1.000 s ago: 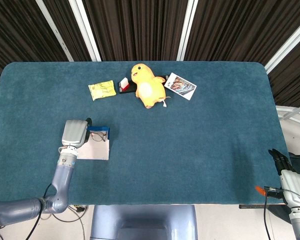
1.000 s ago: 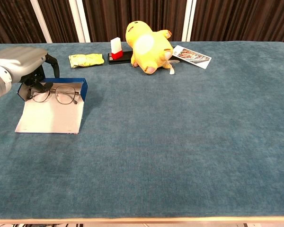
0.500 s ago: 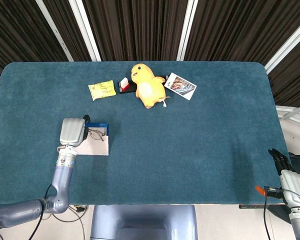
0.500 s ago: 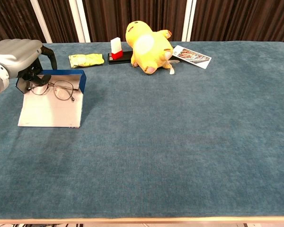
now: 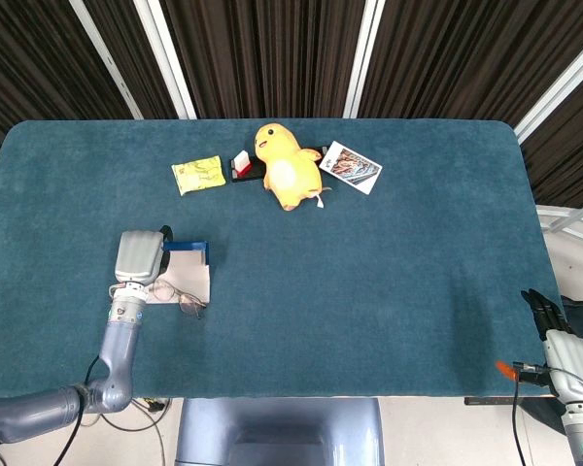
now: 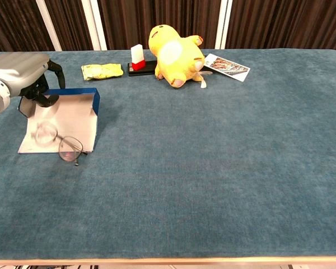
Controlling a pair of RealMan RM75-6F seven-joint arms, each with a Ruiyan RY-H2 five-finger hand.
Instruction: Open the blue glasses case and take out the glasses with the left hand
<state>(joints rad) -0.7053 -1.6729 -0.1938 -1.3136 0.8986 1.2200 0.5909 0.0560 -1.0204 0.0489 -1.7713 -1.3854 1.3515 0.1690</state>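
Glasses [image 6: 60, 143] lie half on the white inner flap of the blue glasses case [image 6: 73, 115], half on the counter [image 6: 213, 157] at its near edge; in the head view they show at [image 5: 178, 297]; the case [image 5: 187, 264] stands open, blue wall upright at the far side; left hand [image 6: 23, 75] hangs over the case's far left corner, dark fingers curled downward, holding the case by its left side; same hand in the head view [image 5: 139, 256]; right hand [image 5: 546, 316] rests off the counter's near right corner, fingers extended, state unreadable at this size; yellow plush toy [image 6: 175, 53], yellow packet [image 6: 102, 70] and printed card [image 6: 227, 66] sit along the far edge.
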